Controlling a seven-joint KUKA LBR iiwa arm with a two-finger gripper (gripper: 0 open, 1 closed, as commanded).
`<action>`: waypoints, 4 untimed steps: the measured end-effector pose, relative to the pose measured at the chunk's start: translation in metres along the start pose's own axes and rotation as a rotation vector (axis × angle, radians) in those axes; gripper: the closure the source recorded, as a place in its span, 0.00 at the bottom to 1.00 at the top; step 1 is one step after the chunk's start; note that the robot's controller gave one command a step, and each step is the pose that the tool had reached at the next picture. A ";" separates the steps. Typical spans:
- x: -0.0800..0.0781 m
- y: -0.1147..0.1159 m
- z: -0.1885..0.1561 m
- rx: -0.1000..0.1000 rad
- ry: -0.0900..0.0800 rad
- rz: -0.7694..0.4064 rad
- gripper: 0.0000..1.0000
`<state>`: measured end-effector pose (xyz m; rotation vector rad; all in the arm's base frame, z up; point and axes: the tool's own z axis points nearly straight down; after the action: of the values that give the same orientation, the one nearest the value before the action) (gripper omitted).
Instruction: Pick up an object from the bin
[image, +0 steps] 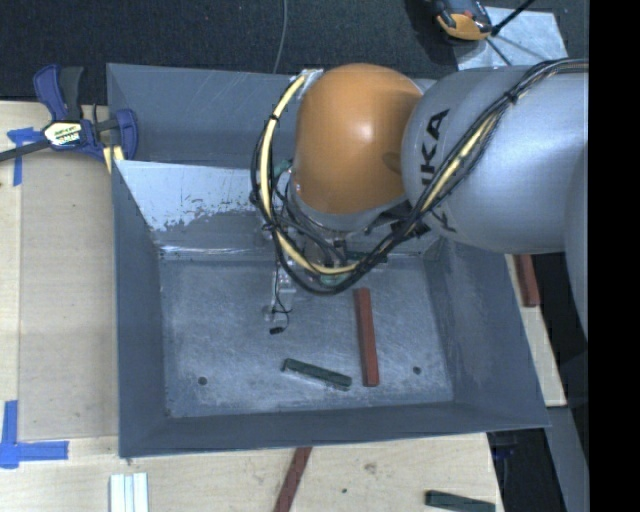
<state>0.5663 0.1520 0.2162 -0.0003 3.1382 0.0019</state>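
Trouble comes if our claw (277, 315) grabs bare bin (200, 340) floor: the dark green stick (317, 374) and brown stick (367, 337) lie near, not under it. We cannot tell how open it is.

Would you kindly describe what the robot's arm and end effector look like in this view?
The arm is a thick, rounded silver-grey link with black lettering, partly readable as "KA". A glossy orange dome cover caps the wrist. Yellow and black cables loop around the dome and bundle beneath it. The end effector is slim, dark and metallic.
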 end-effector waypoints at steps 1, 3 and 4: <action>0.022 -0.039 0.067 0.000 -0.003 -0.058 0.00; 0.044 -0.087 0.074 0.001 -0.001 0.075 0.00; 0.057 -0.085 0.148 0.001 0.004 0.231 0.00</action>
<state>0.5099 0.0672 0.0684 0.3626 3.1210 0.0004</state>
